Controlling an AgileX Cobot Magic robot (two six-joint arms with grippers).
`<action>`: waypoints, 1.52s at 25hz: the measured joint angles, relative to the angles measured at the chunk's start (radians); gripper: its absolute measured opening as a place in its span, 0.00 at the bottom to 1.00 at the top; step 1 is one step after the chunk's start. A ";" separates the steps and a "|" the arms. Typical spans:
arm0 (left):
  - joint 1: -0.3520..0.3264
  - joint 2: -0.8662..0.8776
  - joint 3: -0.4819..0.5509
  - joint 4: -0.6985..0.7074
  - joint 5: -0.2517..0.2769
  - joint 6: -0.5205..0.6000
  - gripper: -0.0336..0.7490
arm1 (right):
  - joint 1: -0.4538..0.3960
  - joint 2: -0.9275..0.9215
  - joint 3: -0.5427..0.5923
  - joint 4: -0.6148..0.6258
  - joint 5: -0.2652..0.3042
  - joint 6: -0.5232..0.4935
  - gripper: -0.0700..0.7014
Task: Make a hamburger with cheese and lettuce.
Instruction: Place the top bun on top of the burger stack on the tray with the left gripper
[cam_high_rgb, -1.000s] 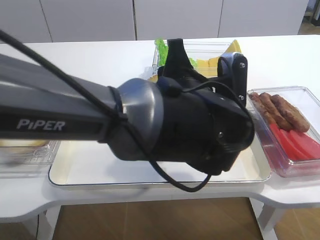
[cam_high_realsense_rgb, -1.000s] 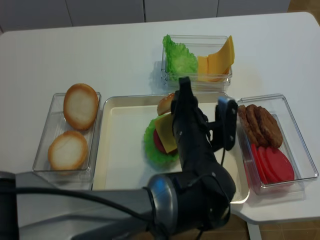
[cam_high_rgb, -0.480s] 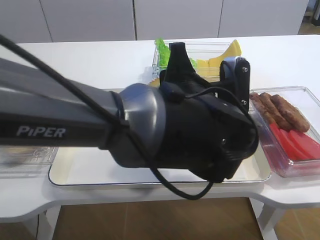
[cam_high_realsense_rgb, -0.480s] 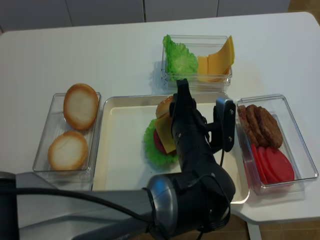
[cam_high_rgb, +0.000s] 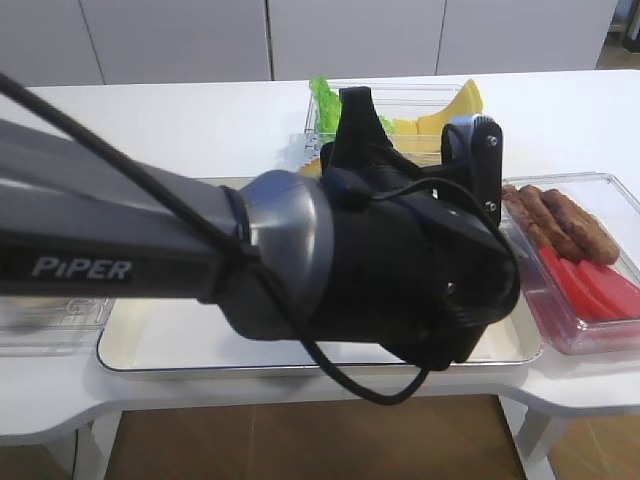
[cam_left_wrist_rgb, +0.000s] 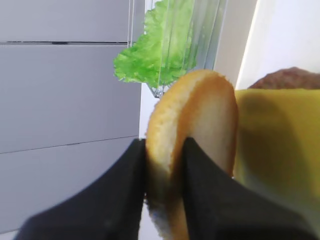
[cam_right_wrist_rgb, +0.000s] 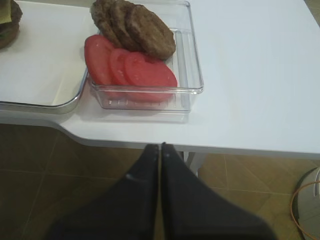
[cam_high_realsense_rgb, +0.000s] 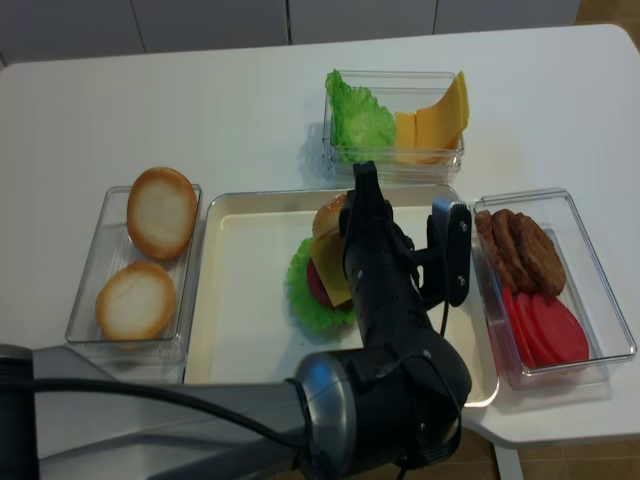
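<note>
The hamburger stack sits on the cream tray (cam_high_realsense_rgb: 250, 330): flat green lettuce (cam_high_realsense_rgb: 305, 305), red tomato (cam_high_realsense_rgb: 317, 283), and the square yellow cheese (cam_high_realsense_rgb: 328, 262) on top. My left gripper (cam_high_realsense_rgb: 352, 205) is shut on a golden bun half (cam_high_realsense_rgb: 327, 212), held on edge at the stack's far side. In the left wrist view the gripper (cam_left_wrist_rgb: 164, 145) pinches the bun (cam_left_wrist_rgb: 200, 125) beside the cheese (cam_left_wrist_rgb: 280, 150), with a brown patty (cam_left_wrist_rgb: 290, 80) behind. My right gripper (cam_right_wrist_rgb: 160, 147) is shut and empty, just past the table's front edge.
A clear box at the back holds a bunched green leaf (cam_high_realsense_rgb: 360, 115) and curved yellow slices (cam_high_realsense_rgb: 440, 120). A box on the right holds brown patties (cam_high_realsense_rgb: 520, 245) and tomato slices (cam_high_realsense_rgb: 545, 325). Two pale bun halves (cam_high_realsense_rgb: 160, 210) (cam_high_realsense_rgb: 135, 300) lie in the left box.
My left arm has shifted very slightly with the bun still in its grip. The stack on the tray has not moved.
</note>
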 joint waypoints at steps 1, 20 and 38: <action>0.000 0.000 0.000 0.000 0.000 -0.003 0.24 | 0.000 0.000 0.000 0.000 0.000 0.000 0.12; -0.002 0.000 0.000 -0.037 0.000 -0.012 0.24 | 0.000 0.000 0.000 0.000 0.000 0.002 0.12; -0.018 0.000 0.000 -0.061 0.008 -0.012 0.25 | 0.000 0.000 0.000 0.000 0.000 0.002 0.12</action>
